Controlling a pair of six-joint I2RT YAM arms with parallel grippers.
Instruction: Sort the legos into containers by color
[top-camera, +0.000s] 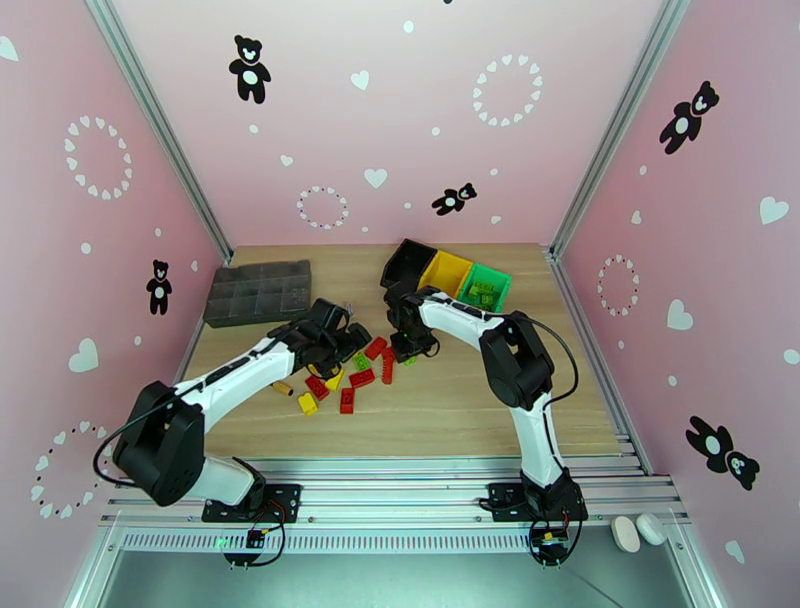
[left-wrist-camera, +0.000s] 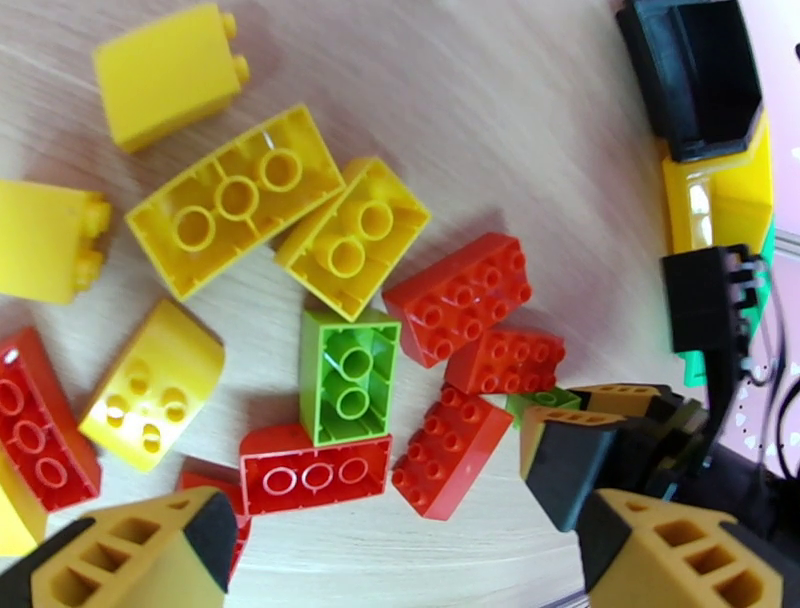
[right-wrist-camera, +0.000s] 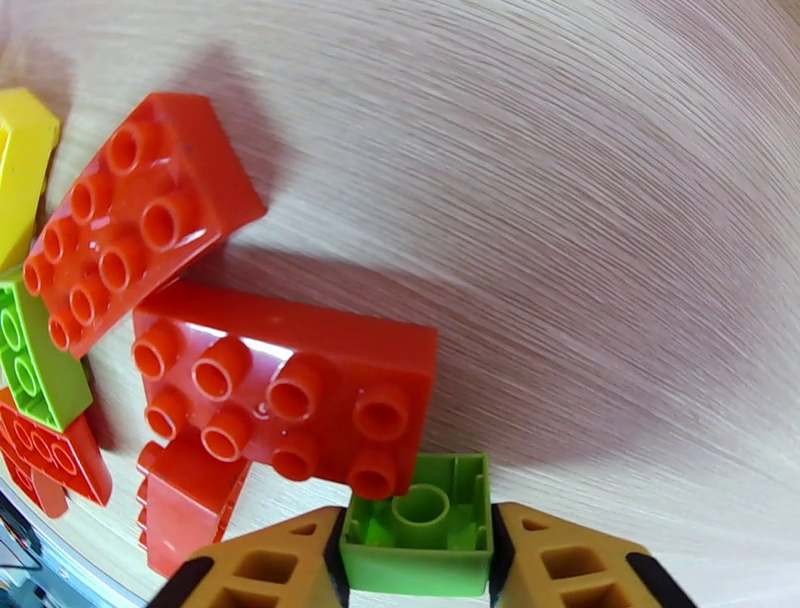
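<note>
A heap of red, yellow and green legos (top-camera: 350, 378) lies mid-table. In the right wrist view my right gripper (right-wrist-camera: 418, 565) is shut on a small green brick (right-wrist-camera: 420, 540) resting on the wood, hard against a red brick (right-wrist-camera: 290, 375). From above, the right gripper (top-camera: 406, 347) sits at the heap's right edge. My left gripper (top-camera: 338, 338) hovers open over the heap's left side; its fingers (left-wrist-camera: 130, 555) frame an upturned green brick (left-wrist-camera: 350, 375), red bricks (left-wrist-camera: 460, 295) and yellow bricks (left-wrist-camera: 235, 200). The black (top-camera: 408, 262), yellow (top-camera: 446, 272) and green (top-camera: 487, 287) containers stand behind.
A dark grey organizer tray (top-camera: 258, 292) lies at the back left. A small orange-handled screwdriver (top-camera: 283, 389) rests left of the heap. The green container holds some green bricks. Pink walls close in the table on three sides.
</note>
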